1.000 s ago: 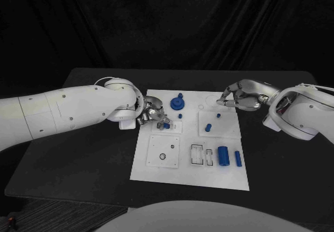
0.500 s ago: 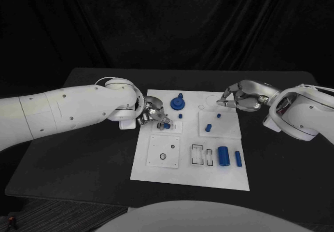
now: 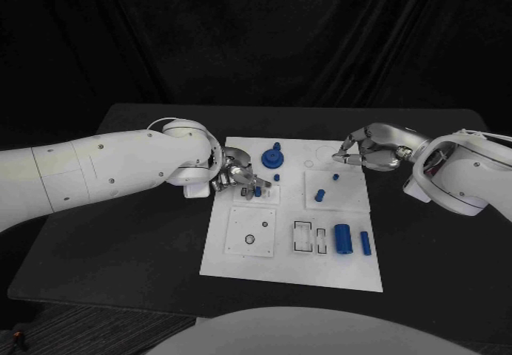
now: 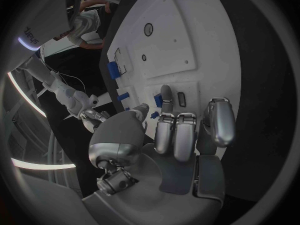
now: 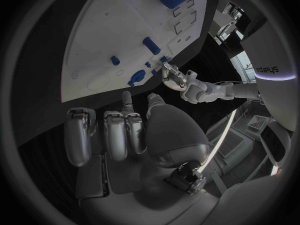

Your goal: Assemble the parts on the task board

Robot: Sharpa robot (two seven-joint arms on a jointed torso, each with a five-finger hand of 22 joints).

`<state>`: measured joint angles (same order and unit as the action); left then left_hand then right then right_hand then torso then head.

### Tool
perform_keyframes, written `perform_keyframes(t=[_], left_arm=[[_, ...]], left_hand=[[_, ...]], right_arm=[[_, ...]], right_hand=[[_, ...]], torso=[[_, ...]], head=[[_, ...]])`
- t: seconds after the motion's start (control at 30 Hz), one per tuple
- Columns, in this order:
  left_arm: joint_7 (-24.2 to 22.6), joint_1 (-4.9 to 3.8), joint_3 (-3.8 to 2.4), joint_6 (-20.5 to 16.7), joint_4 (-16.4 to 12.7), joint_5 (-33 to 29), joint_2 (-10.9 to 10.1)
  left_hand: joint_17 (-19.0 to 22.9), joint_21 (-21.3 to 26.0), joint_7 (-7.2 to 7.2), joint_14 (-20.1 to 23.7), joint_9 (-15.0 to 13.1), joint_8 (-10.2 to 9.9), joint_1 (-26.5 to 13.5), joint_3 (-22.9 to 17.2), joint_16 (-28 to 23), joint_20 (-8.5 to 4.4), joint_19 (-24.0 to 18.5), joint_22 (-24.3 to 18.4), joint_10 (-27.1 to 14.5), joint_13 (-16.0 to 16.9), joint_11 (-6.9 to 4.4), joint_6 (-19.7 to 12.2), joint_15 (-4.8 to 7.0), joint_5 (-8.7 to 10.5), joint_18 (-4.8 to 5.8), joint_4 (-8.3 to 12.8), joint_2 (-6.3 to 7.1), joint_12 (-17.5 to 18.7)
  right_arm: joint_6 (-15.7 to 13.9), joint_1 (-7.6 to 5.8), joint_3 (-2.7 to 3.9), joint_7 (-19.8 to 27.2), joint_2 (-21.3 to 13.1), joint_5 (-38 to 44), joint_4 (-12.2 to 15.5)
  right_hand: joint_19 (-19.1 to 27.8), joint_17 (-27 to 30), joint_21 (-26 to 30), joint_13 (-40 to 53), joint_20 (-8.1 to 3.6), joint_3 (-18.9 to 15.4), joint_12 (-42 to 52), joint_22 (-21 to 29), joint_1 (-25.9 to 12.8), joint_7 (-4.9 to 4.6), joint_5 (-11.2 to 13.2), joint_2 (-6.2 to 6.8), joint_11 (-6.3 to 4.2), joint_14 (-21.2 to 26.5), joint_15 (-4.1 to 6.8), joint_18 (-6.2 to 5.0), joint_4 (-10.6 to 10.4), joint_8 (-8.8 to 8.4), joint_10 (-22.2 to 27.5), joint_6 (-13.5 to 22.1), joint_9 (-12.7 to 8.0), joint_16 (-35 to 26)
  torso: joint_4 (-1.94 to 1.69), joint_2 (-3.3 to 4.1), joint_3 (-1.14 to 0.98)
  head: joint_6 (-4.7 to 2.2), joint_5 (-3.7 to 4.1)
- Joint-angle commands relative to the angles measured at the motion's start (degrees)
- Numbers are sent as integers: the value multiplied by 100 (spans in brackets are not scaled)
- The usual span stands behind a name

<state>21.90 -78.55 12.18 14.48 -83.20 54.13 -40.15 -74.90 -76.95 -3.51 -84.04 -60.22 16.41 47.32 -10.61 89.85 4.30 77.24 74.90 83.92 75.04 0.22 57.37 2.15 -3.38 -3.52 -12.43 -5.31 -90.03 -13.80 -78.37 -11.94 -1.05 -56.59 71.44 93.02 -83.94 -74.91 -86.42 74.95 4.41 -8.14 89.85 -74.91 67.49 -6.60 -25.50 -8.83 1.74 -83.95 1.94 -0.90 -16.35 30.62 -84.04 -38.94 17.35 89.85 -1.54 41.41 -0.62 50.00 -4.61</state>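
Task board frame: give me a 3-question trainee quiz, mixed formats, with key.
1. True or false: the left hand is over a small blue part on the task board.
2. Multiple choice: where does the large blue cylinder lie? A) at the board's far edge B) in the right hand C) on the near right part of the board, beside a thinner blue peg
3. Fill in: the right hand hovers at the board's far ____ corner, nothing seen in its fingers.

Key: 1 true; 2 C; 3 right.
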Motion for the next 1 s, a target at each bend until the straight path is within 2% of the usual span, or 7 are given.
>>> perform_keyframes(t=[0.03,0.27,0.37,0.47,0.67,0.8,1.0], left_arm=[[-65,9,0,55,1,2,5],[-86,6,-1,-92,-70,2,-64],[-105,-43,-2,-244,-193,25,-178],[-123,-186,-3,-386,-343,110,-322],[-155,-610,-5,-518,-661,212,-674],[-162,-911,-6,-442,-625,368,-753],[-153,-1072,-4,-193,-188,494,-584]], left_hand=[[-1510,10,-1,-596,4,-12,-54,13,15,0,26,573,608,1496,-3,54,2,14,-50,-37,1,3],[-1510,-16,9,-596,1,0,-37,27,15,-2,57,596,608,1496,-10,89,7,1,-43,-38,-3,3],[-1510,-57,31,-596,-9,23,29,55,15,-14,110,632,608,1496,-30,143,24,-18,-32,-19,1,3],[-1510,-79,48,-596,-21,45,81,75,15,-25,142,652,608,1496,-46,180,39,-33,-25,0,8,3],[-1510,-156,107,-596,-161,199,343,143,15,-76,249,729,608,1496,-100,232,90,-152,0,126,79,3],[-1510,-255,126,-596,-260,275,559,180,15,-100,349,812,608,1496,-121,183,110,-299,31,254,164,3],[-1510,-275,121,-596,-381,344,632,215,15,-108,375,837,608,1496,-123,101,115,-285,38,264,157,3]], right_arm=[[1,16,4,-90,-3,7,-6],[-43,21,4,-77,-16,7,-3],[-137,21,4,-55,-37,7,10],[-269,20,5,-27,-68,7,30],[-446,16,5,-23,-119,7,70],[-411,14,6,-52,-123,7,84],[-380,14,6,-49,-100,7,94]], right_hand=[[-354,-1509,26,1505,9,-14,15,-1358,48,0,-33,11,-5,-605,-10,-24,14,-10,-596,-30,-8,15],[-354,-1509,25,1505,9,-15,15,-1358,49,0,-33,11,-5,-605,-11,-24,12,-10,-596,-34,-8,15],[-354,-1509,25,1505,9,-15,15,-1358,49,0,-33,11,-5,-605,-11,-24,12,-10,-596,-34,-8,15],[-351,-1509,30,1505,9,-17,15,-1357,49,0,-33,13,-4,-605,-11,-25,11,-10,-596,-35,-9,15],[-387,-1509,-24,1505,10,-21,15,-1378,50,0,-33,18,-4,-605,-11,-9,11,-11,-596,-36,-11,15],[-396,-1509,-38,1505,10,-24,15,-1384,51,-1,-33,22,-4,-605,-11,-5,11,-12,-596,-36,-12,15],[-416,-1509,-68,1505,9,-29,15,-1395,50,-1,-32,28,-5,-605,-10,4,8,-14,-596,-37,-14,15]], torso=[[0,1,-1],[4,0,-3],[6,-4,-4],[3,0,-2],[6,1,2],[6,3,3],[1,9,-1]], head=[[0,12],[0,14],[0,12],[0,-1],[0,21],[0,11],[0,8]])
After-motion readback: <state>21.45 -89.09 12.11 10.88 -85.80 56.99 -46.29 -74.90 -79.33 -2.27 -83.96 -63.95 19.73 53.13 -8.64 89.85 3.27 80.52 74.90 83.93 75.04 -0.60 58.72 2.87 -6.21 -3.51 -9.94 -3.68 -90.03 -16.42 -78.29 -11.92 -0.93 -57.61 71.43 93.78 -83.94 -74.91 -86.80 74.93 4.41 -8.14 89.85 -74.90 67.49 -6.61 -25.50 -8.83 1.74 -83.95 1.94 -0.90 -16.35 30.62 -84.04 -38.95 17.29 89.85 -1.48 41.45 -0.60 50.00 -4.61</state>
